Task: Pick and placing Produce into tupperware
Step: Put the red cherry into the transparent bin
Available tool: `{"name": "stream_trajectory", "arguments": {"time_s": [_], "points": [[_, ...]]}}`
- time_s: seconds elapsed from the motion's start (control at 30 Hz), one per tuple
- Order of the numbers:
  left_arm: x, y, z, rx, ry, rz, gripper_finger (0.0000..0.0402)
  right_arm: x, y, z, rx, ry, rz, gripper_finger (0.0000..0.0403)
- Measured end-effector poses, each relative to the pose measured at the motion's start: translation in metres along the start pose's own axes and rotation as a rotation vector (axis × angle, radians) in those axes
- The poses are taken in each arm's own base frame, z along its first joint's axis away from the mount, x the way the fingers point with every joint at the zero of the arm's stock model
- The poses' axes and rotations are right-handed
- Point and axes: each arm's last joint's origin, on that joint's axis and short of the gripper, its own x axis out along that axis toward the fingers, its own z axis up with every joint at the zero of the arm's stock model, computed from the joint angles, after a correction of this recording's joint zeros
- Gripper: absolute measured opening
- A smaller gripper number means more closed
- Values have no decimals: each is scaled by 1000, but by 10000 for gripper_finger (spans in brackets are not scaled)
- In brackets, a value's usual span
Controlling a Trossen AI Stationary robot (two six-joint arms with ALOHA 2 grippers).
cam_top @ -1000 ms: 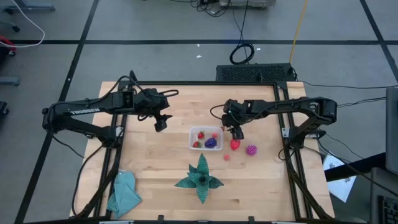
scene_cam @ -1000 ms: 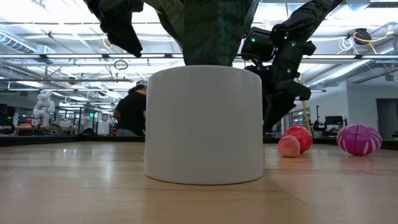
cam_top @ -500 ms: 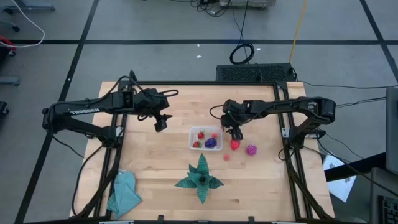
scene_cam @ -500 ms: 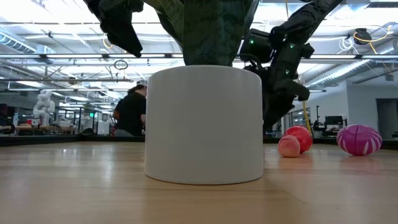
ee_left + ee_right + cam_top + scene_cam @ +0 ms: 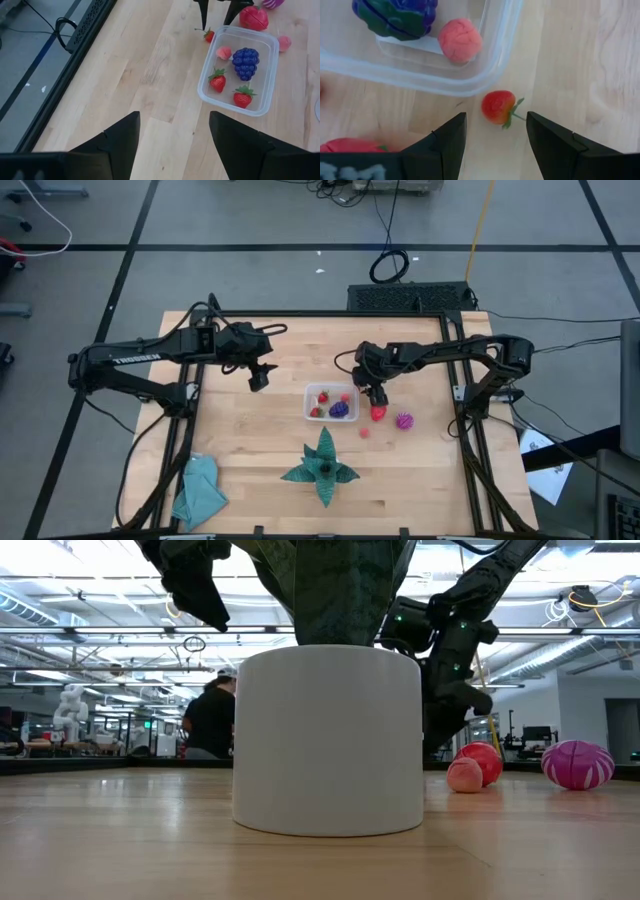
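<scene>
The clear tupperware [image 5: 331,402] sits mid-table holding a purple grape cluster [image 5: 245,62], a pink fruit [image 5: 224,52] and two strawberries [image 5: 217,81]. A small strawberry [image 5: 498,107] lies on the wood just outside the container's rim [image 5: 470,86]. My right gripper [image 5: 496,131] hangs open just above it, one finger on either side, touching nothing. A red fruit [image 5: 378,412], a pink one [image 5: 365,432] and a spiky magenta ball [image 5: 403,420] lie on the table right of the container. My left gripper [image 5: 258,378] waits open, left of the container.
A dark-green star-shaped leafy thing [image 5: 322,468] stands near the front edge; its white pot [image 5: 328,740] fills the low view and hides part of my right gripper there. A teal cloth [image 5: 198,488] lies at the front left corner. Bare wood lies between my left gripper and the container.
</scene>
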Motion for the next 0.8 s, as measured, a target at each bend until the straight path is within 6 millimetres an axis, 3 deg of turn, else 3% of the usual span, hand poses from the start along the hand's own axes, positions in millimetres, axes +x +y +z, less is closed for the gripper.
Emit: {"name": "stream_trajectory", "arguments": {"time_s": [0.47, 0.8], "points": [[0, 0, 0, 0, -3, 0, 244, 0, 0, 3, -5, -37, 13, 199], [0, 0, 0, 0, -2, 0, 244, 11, -1, 0, -2, -5, 30, 199]]}}
